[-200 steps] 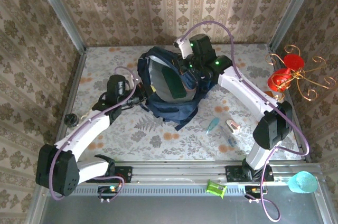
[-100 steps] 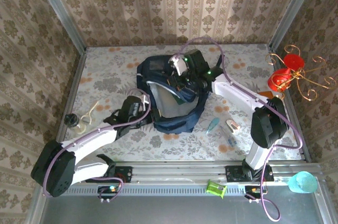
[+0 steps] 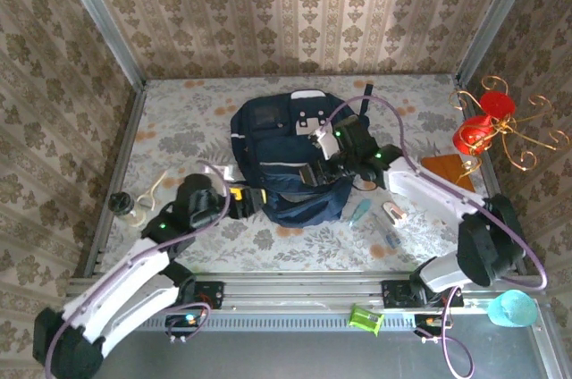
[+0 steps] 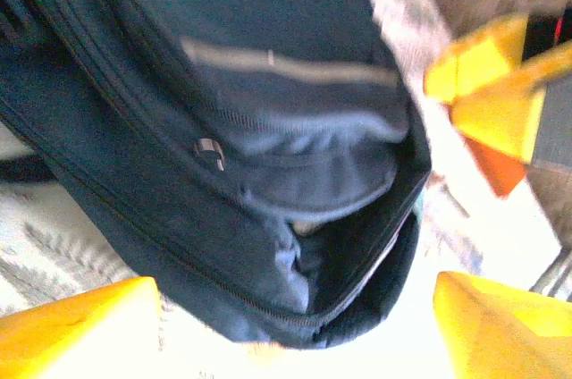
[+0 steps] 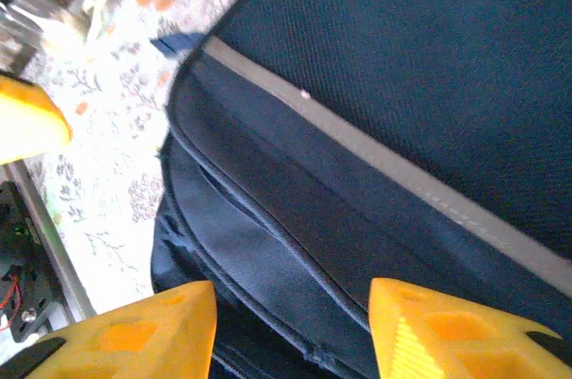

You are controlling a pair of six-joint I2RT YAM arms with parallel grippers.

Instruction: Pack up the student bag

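The left gripper stands wide with nothing between its jaws. In the left wrist view its yellow fingers sit at the two bottom corners, far apart. It hovers low, just beside the near left corner of the bag; whether it touches the fabric I cannot tell. Ahead of it the bag's near end gapes, with a zip running along the open mouth and paler lining inside. A grey stripe crosses the pocket above.

The right gripper is partly open and holds nothing. In the right wrist view a gap shows between its yellow fingertips, with navy fabric below. It hangs over the near right part of the bag, close to the same grey stripe.

The bag lies flat in the middle of the table, its top toward the far wall and its white-and-grey patch facing up.

On the cloth right of the bag lie a teal pen-like thing, a small white thing and, farther back, an orange triangle. At the right edge stands a red ornament on gold wire. Left of the left arm sits a small jar with a white loop beside it. At the near rail are a green thing and a teal cup.
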